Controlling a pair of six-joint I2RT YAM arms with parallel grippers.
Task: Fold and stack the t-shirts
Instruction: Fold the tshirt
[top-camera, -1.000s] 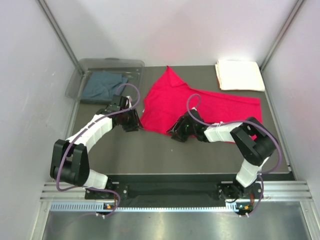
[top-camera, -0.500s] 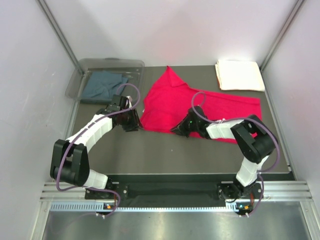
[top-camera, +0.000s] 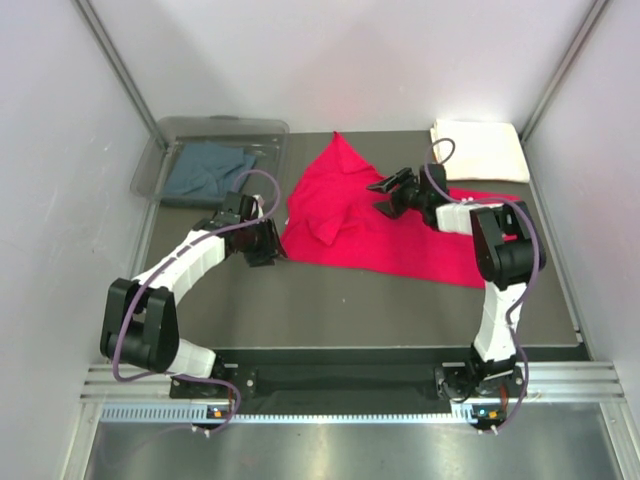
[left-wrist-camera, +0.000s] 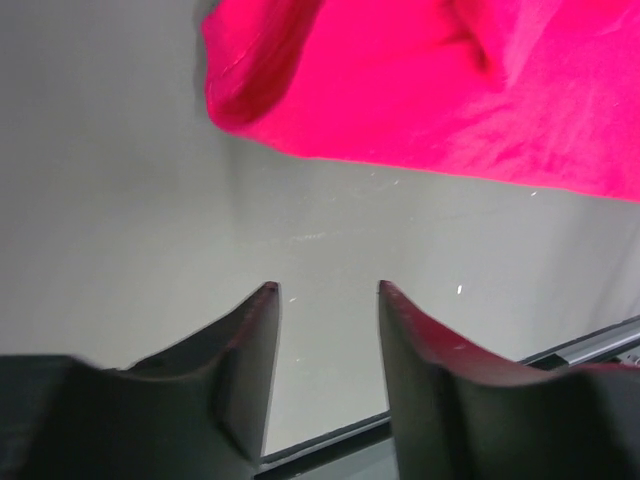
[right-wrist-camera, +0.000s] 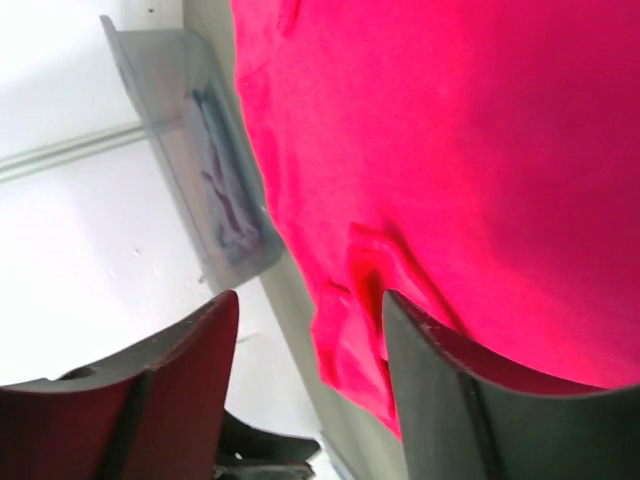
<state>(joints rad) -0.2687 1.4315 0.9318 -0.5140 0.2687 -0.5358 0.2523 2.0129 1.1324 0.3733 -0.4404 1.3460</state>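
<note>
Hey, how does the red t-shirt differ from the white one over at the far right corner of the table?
The red t-shirt lies spread out and rumpled across the middle of the table; the white t-shirt is a neat folded rectangle in the far right corner. The red one covers much more of the table than the white one. Both are cloth shirts lying on the table.
</note>
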